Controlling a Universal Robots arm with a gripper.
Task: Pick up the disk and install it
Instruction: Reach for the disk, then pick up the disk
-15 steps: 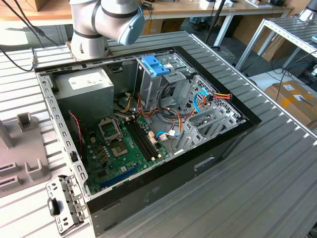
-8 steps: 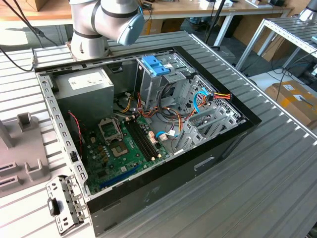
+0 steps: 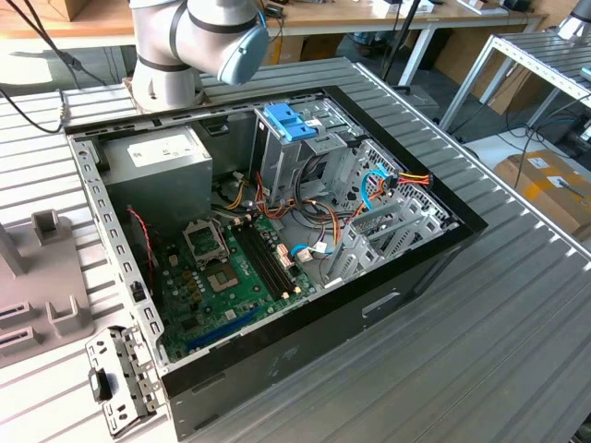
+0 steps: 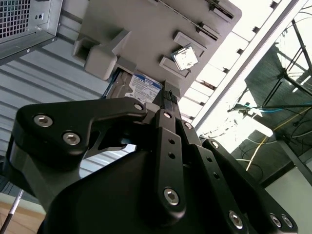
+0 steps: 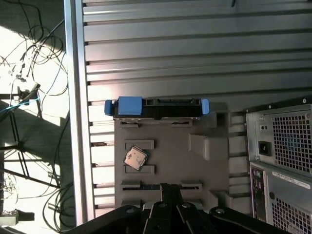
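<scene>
The disk (image 5: 156, 108), a dark drive with bright blue rails and end tab, stands on edge in a slot at one end of a grey holder (image 5: 165, 141) on the ribbed table. In the second wrist view its labelled face (image 4: 145, 87) peeks out just beyond the fingertips. My gripper (image 5: 169, 187) hovers over the holder, apart from the disk, its black fingers (image 4: 168, 97) pressed together with nothing between them.
A small square processor chip (image 5: 135, 158) lies in the holder. The computer case (image 3: 277, 240) lies open beside it, with a grey power supply (image 3: 157, 161), a pale blue bracket (image 3: 286, 120) and the motherboard (image 3: 231, 277). Its rear panel (image 5: 280, 161) is close. Cables (image 5: 29, 87) lie past the table edge.
</scene>
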